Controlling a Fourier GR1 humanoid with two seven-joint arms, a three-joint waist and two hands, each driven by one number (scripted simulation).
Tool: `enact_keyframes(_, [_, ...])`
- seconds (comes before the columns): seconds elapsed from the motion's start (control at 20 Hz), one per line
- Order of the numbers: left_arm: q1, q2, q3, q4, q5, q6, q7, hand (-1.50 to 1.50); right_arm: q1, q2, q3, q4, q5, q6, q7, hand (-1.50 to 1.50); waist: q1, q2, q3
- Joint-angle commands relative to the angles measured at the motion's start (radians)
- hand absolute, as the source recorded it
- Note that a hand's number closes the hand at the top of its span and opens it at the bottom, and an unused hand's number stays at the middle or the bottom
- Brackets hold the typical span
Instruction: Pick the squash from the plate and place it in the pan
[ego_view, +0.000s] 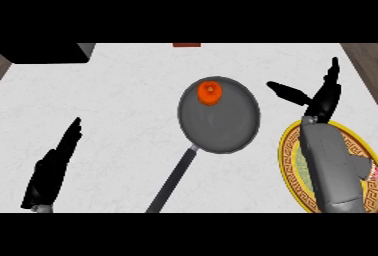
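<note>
Two black hands show over the white worktop (125, 100). An orange squash (210, 93) lies inside the dark grey pan (219, 120), close to the pan's far rim, with no hand touching it. That pan sits near the middle of the worktop, its long handle (174, 177) running back toward the near edge. By the right edge lies a plate (289, 170) with a yellow patterned rim, partly covered by the right grey forearm (336, 165). Beyond the plate, toward the far right corner, the right hand (317, 97) is raised with fingers straight and thumb spread wide, holding nothing, just beside the pan but apart from it. Near the left edge, close to the near side, the left hand (52, 167) rests with fingers straight and together, also holding nothing.
</note>
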Motion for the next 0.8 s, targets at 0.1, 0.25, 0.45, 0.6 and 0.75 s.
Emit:
enact_keyframes(0.1, [0.020,0.004,0.018,-0.013,0.000,-0.003,0.001,0.00,0.281,-0.120,0.017,-0.339,-0.039,0.162,0.076,-1.50,-0.014,-0.004,-0.001])
enact_keyframes(0.25, [0.051,0.012,0.002,-0.081,-0.019,-0.012,0.033,0.00,0.456,-0.107,0.004,-0.498,-0.083,0.194,0.052,-1.50,-0.004,-0.002,0.000])
enact_keyframes(0.45, [0.006,-0.008,0.018,0.005,-0.016,-0.015,-0.022,0.00,0.598,-0.161,-0.053,-0.648,-0.173,0.304,0.082,-1.50,0.003,0.004,0.000])
enact_keyframes(0.6, [-0.007,-0.023,0.010,-0.026,-0.027,-0.024,0.025,0.00,0.614,-0.199,-0.121,-0.612,-0.242,0.363,0.035,-1.50,0.013,0.006,0.000])
enact_keyframes(0.75, [0.009,-0.045,0.001,-0.019,-0.040,-0.007,0.006,0.00,0.770,-0.168,-0.133,-0.722,-0.288,0.433,-0.006,-1.50,0.006,0.004,0.000])
